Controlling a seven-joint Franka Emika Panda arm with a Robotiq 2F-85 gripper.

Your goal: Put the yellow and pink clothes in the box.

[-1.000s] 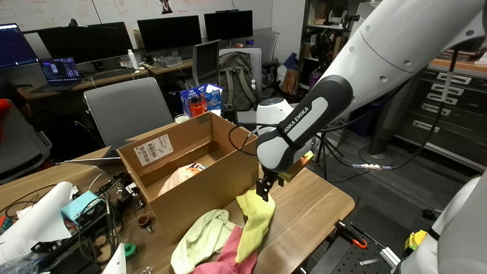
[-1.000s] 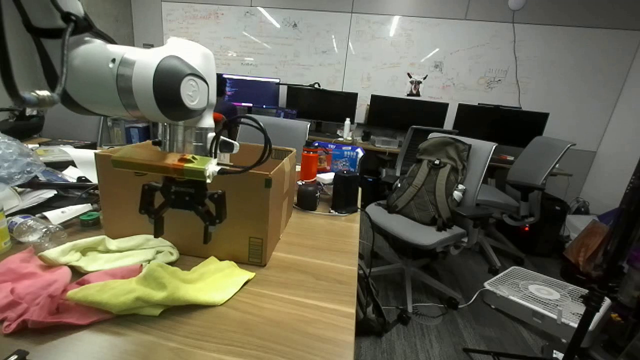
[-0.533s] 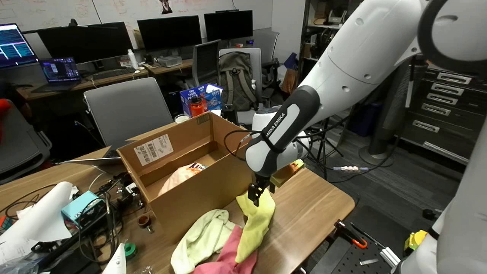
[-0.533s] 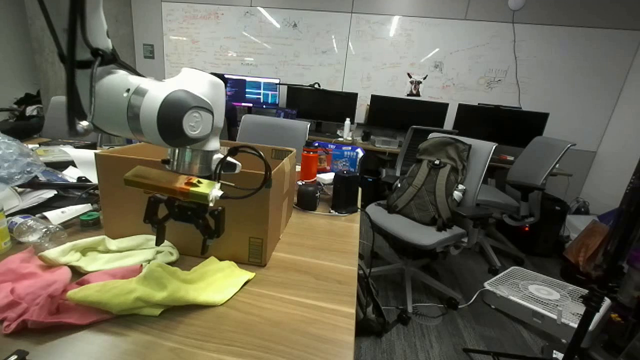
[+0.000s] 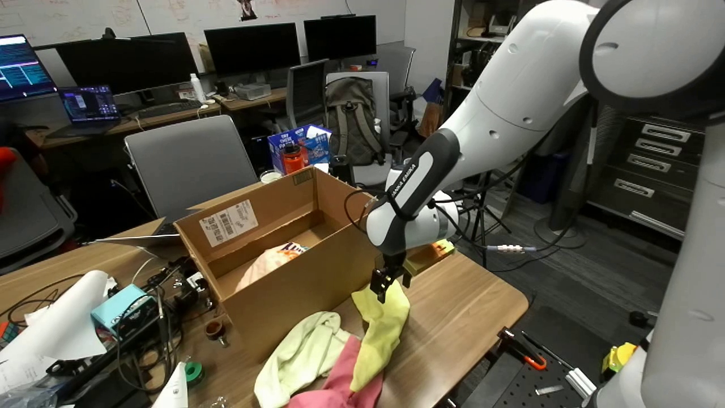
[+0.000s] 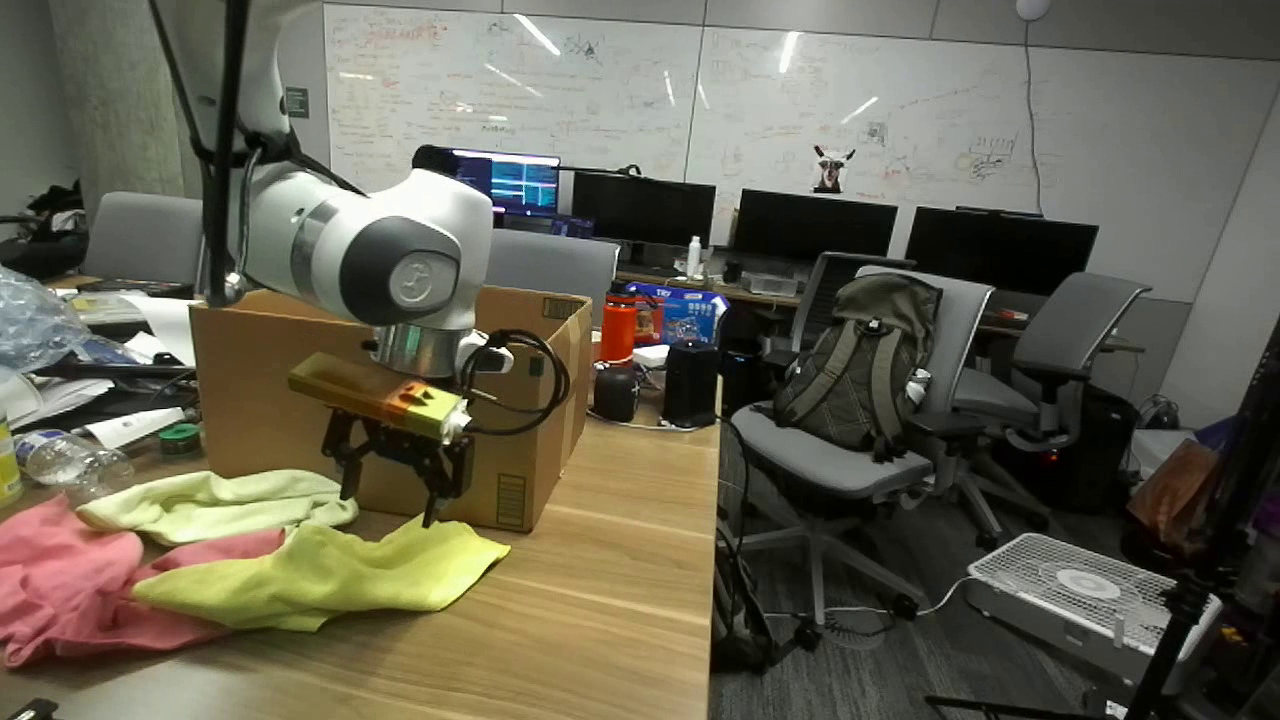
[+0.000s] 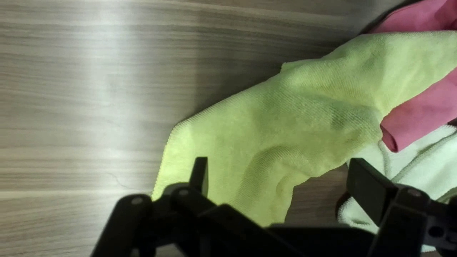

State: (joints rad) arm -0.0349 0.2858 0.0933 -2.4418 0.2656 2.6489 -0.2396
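The yellow cloth (image 5: 382,337) lies crumpled on the table beside the box, partly over the pink cloth (image 6: 60,570). The brown cardboard box (image 5: 300,297) stands upright with its top uncovered and a white label on an inner wall. My gripper (image 6: 389,508) hangs tilted just above the yellow cloth's end nearest the box, jaws wide apart with nothing held. In the wrist view, one of its fingers (image 7: 200,175) is over the yellow fabric; the opposite one is over the pale green cloth (image 7: 428,160). Whether a fingertip touches fabric, I cannot tell.
A pale peach printed fabric or bag (image 5: 272,263) sits inside the box. The box's near wall (image 6: 260,380) rises right behind the gripper. Cables and a teal box (image 5: 122,306) clutter one side of the table, along with a green tape roll (image 6: 180,438).
My gripper has come down toward the yellow cloth and tilted, shifting right in an exterior view. Its jaws have stayed apart. Cloths and box have not moved.
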